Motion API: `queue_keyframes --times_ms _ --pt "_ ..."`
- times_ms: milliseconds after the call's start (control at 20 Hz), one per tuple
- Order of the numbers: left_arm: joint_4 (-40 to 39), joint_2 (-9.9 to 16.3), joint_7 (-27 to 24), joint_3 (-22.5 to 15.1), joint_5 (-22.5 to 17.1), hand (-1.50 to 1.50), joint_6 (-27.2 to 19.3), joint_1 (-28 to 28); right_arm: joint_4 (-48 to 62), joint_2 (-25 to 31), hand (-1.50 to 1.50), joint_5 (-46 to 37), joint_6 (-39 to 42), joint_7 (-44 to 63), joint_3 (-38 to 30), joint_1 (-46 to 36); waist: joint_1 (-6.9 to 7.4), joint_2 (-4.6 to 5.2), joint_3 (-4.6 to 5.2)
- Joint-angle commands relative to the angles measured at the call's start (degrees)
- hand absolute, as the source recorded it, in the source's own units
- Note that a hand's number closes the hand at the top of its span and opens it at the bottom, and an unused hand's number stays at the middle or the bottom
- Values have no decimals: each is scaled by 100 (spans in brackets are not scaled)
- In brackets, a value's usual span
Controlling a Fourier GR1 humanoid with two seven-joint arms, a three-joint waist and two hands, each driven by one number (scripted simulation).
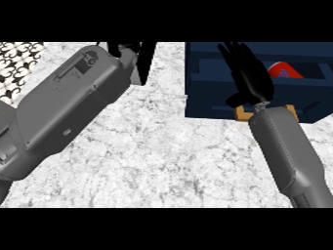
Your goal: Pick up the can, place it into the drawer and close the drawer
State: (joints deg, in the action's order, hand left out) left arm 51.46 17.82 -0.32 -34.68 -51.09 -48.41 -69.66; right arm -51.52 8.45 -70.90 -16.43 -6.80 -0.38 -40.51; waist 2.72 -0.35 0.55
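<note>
With the can (285,71) lying inside the open blue drawer (205,100), the right hand (248,73) hovers above, fingers straight and empty, seemingly poised to push the front shut.

Drawer (270,105): at the table's (161,146) far right corner. Can (284,71): inside the drawer. Right robot hand (247,73): over the drawer, left of the can. Left robot hand (136,53): at the far edge, left of the drawer.

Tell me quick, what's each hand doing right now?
Left hand: mostly cut off at the top edge, cannot be told.
Right hand: open, fingers straight over the drawer, holding nothing.
</note>
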Motion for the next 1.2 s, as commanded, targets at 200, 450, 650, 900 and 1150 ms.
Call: queue_keyframes --times_ms 200,450,650,900,1150 --pt "514 263 251 68 177 -150 -86 262 1731 -64 -150 -192 -1286 -77 -417 -640 62 120 -64" --pt "619 398 232 163 242 -150 21 426 2280 18 -150 -164 -1756 -126 -687 -1071 97 175 -66" --pt "1040 497 365 78 375 -150 -145 635 2869 38 -150 -359 -2094 -71 -725 -1441 154 143 -64" --pt "1272 780 632 135 362 -150 113 625 3328 325 -150 -207 -2452 -298 -1013 -1758 240 176 -69" --pt "1368 706 623 184 462 -150 -49 649 3677 405 -150 -446 -2263 131 -957 -2465 288 210 -66"
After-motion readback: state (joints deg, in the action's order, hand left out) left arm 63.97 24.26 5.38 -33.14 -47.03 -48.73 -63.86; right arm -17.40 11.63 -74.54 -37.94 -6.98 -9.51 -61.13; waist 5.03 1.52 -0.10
